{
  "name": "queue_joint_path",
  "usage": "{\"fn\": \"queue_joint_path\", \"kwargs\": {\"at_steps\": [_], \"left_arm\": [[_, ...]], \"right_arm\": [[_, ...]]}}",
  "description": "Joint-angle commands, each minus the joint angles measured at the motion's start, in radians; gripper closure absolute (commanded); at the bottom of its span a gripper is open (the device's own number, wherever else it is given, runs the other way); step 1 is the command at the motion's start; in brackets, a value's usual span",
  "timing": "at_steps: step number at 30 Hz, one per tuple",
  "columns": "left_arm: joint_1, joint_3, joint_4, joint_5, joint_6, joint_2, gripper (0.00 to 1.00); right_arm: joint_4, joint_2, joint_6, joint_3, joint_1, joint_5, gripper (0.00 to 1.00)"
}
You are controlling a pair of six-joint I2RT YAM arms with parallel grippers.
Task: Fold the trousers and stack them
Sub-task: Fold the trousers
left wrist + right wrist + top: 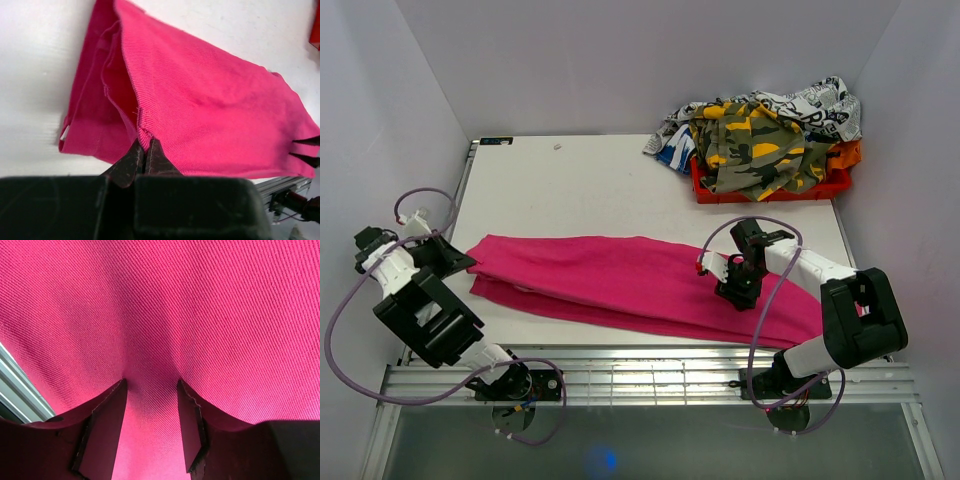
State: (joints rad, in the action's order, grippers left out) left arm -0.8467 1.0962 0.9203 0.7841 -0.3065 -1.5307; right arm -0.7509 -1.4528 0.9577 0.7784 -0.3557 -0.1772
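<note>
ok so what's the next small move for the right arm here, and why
Probably close the right gripper on the cloth beneath it. It presses into the trousers with jaws apart and fabric gathered between them, while the left gripper is shut on the edge at the left end. Both arms likely need a hold before folding.

One overhead, two close on trousers [620, 280]

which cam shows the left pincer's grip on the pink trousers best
Left wrist: the left pincer is closed on an edge of the trousers, seen close up. Top external shows it only small, at their left end. Right wrist shows just fabric under the open right pincer.
</note>
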Motion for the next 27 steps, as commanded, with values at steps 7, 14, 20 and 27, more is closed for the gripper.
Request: {"fn": "queue_joint_path", "kwargs": {"at_steps": [7,14,20,27], "left_arm": [[-0.005,-0.212,-0.308,0.216,-0.304,0.190,1.00],[-0.006,-0.213,-0.417,0.038,-0.292,-0.083,1.00],[-0.008,-0.180,-0.416,-0.068,-0.305,-0.129,0.98],[-0.060,-0.101,-0.142,-0.122,-0.583,-0.001,0.57]], "right_arm": [[0.018,-0.044,0.033,-0.068,0.009,0.119,0.49],[0.007,-0.035,0.052,-0.080,0.009,0.133,0.49],[0.007,-0.018,0.075,-0.099,0.009,0.154,0.49],[-0.062,0.066,0.107,-0.082,0.009,0.107,0.43]]}}
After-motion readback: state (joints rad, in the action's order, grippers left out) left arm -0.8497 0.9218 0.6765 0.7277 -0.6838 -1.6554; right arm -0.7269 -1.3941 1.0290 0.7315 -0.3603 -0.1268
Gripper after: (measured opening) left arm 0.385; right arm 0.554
